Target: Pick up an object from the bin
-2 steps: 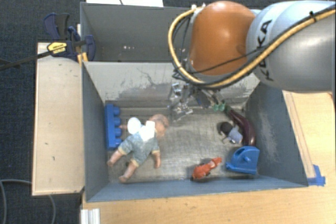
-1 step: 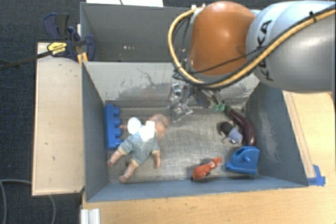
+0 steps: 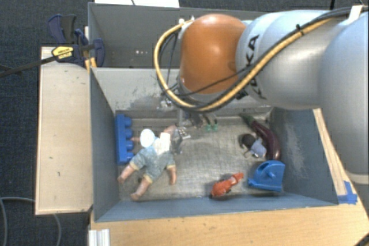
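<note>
- the grey metal bin has sloped, dull walls and a scuffed, speckled floor
- a blue block of moulded plastic, long and ridged along its edges, lies against the foot of the left wall
- just right of the block a small doll lies flat on the left half of the floor: white cap, soft pale blue-grey cloth outfit, bare peach plastic arms and legs splayed out, head towards the upper right and feet towards the near wall
- the gripper, dark metal, hangs right at the doll's head; whether it touches the head, and whether it is open or closed, i cannot tell
- above it sits the arm's smooth, glossy, dome-shaped orange cover, looped by a yellow and black cable
- a tiny green piece lies on the floor just right of the gripper, near the back wall
- a small red toy, lumpy and shiny, rests near the front wall, right of the doll's legs
- a dark purple curved thing, glossy, lies by the right wall
- a blue scoop-like piece of hard plastic sits in the front right corner, just right of the red toy
</note>
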